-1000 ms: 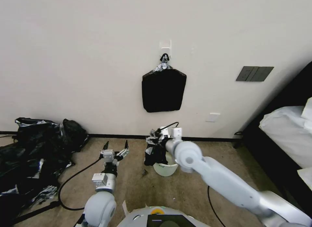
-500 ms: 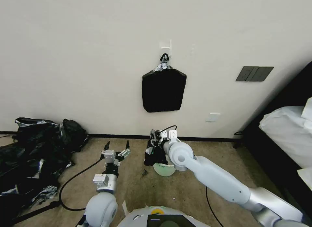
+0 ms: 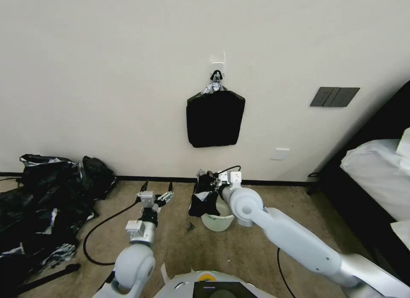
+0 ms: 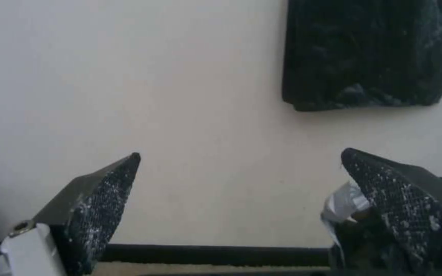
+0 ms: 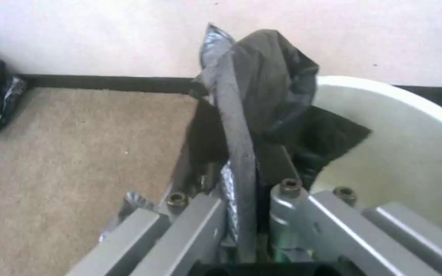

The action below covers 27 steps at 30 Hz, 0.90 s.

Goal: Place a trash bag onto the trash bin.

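Observation:
The trash bin (image 3: 218,222), a small cream-white bucket, sits on the carpet near the wall. My right gripper (image 3: 208,181) hovers over the bin's left rim, shut on the trash bag (image 3: 201,203), which hangs as a wrinkled black strip down the bin's left side. In the right wrist view the trash bag (image 5: 262,96) is pinched in my right gripper (image 5: 249,172), part of it drooping inside the trash bin (image 5: 410,153). My left gripper (image 3: 158,186) is open, left of the bag and apart from it. The left wrist view shows my left gripper (image 4: 241,153) holding nothing, the trash bag (image 4: 354,230) beside one finger.
A flat black bundle (image 3: 215,118) hangs from a wall hook above the bin. A heap of black plastic sheeting (image 3: 42,204) covers the floor at the left. A black cable (image 3: 98,229) loops beside my left arm. A bed (image 3: 376,170) stands at the right.
My left gripper has moved forward and slightly right, closer to the bag. My right arm has shifted a little right and its gripper has closed on the bag.

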Tool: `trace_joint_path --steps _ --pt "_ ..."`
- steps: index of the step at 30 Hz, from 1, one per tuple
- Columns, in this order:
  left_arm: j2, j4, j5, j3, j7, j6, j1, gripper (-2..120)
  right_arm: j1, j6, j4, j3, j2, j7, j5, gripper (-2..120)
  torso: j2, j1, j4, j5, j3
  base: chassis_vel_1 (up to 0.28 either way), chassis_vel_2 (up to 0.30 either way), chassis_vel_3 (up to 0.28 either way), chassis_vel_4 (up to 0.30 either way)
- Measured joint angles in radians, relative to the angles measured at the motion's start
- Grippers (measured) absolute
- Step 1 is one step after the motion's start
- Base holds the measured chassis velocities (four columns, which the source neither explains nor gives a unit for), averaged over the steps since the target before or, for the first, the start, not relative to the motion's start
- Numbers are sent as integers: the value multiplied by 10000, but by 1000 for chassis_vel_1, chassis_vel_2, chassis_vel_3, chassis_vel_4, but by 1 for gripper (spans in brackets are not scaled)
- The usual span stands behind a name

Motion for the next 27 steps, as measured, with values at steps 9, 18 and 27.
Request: trace_joint_path --steps 9,18,27 --pt "159 782 -600 743 245 1033 -1747 100 -510 178 474 602 -375 174 -78 0 0 0 1 -1 0 0 0 0 0" --pt "324 1523 -1896 1538 1123 2840 -3264 100 -647 232 542 632 -347 225 -59 0 0 0 3 0 0 0 0 0 0" --pt "202 2785 -2527 2521 1263 3892 -4375 100 -755 317 415 636 -131 222 -99 0 0 0 3 -2 0 0 0 0 0"
